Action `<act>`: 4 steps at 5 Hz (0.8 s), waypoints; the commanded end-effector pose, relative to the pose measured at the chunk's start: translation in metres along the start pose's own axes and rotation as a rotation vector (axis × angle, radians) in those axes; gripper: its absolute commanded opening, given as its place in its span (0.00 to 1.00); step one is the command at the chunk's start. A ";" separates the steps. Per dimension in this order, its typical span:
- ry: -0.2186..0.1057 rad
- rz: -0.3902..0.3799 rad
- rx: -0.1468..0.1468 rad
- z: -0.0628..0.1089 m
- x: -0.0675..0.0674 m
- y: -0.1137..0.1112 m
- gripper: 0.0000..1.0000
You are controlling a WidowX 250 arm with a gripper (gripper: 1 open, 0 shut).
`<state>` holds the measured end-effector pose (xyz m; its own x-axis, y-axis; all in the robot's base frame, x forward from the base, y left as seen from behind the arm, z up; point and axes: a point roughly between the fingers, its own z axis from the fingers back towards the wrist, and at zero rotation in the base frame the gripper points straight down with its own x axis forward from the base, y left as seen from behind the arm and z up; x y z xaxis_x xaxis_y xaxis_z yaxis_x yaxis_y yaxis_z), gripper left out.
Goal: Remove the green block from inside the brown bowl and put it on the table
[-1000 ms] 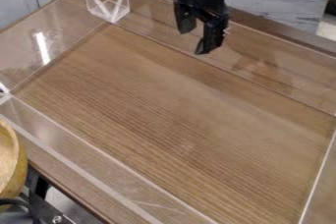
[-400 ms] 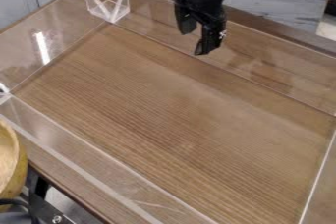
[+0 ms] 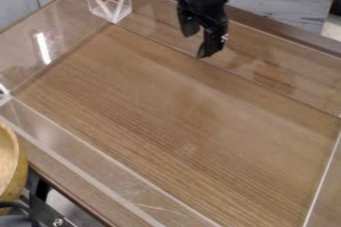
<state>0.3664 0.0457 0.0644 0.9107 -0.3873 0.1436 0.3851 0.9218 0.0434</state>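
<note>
My black gripper hangs pointing down over the far part of the table, a wide wood-grain top, close to the back wall. Its two fingers stand apart with nothing between them, so it is open. At the bottom left corner of the view, outside the clear wall, a curved tan-brown rim shows that looks like the brown bowl; most of it is cut off by the frame. The green block is out of view.
Low clear acrylic walls border the tabletop on all sides. A clear angled acrylic piece stands at the far left corner. Dark gear lies below the near wall at the bottom left.
</note>
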 end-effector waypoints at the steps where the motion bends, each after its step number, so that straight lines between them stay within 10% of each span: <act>1: -0.079 0.000 0.044 0.019 0.014 0.012 1.00; 4: -0.096 -0.004 0.046 0.010 0.006 0.014 1.00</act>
<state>0.3683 0.0510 0.0570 0.8973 -0.3989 0.1889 0.3949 0.9167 0.0602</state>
